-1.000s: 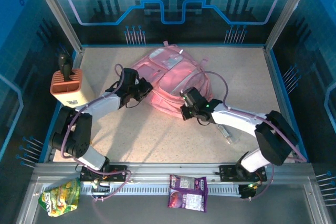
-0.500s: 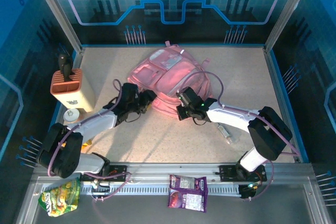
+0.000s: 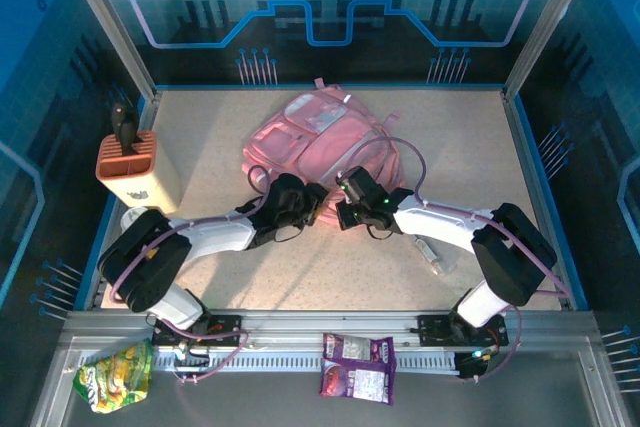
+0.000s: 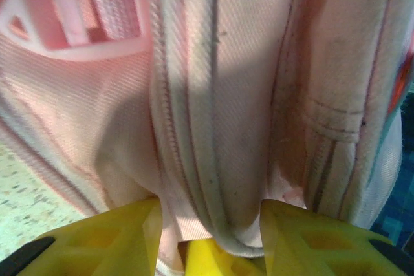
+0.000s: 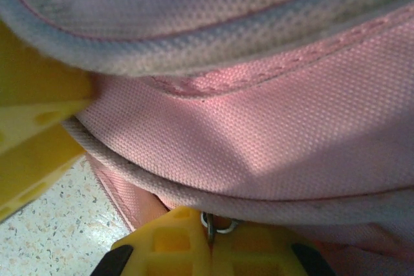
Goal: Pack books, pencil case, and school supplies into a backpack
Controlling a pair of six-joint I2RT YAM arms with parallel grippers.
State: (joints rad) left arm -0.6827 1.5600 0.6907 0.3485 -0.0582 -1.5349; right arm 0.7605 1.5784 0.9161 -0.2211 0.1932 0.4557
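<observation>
Zip-opening step, I'd judge: left gripper [image 4: 208, 216] at the 7 o'clock edge of the backpack [image 3: 320, 137], fingers part-closed, closing around a fabric ridge; right gripper [image 5: 210, 219] at 5 o'clock, fully closed on the zipper pull [image 5: 217, 225]. Anchor with left, tension the fabric, drag along the track, not upward. Unpacked school supplies tube [image 3: 428, 252] lies on the table [image 3: 300, 272] toward 4 o'clock.
</observation>
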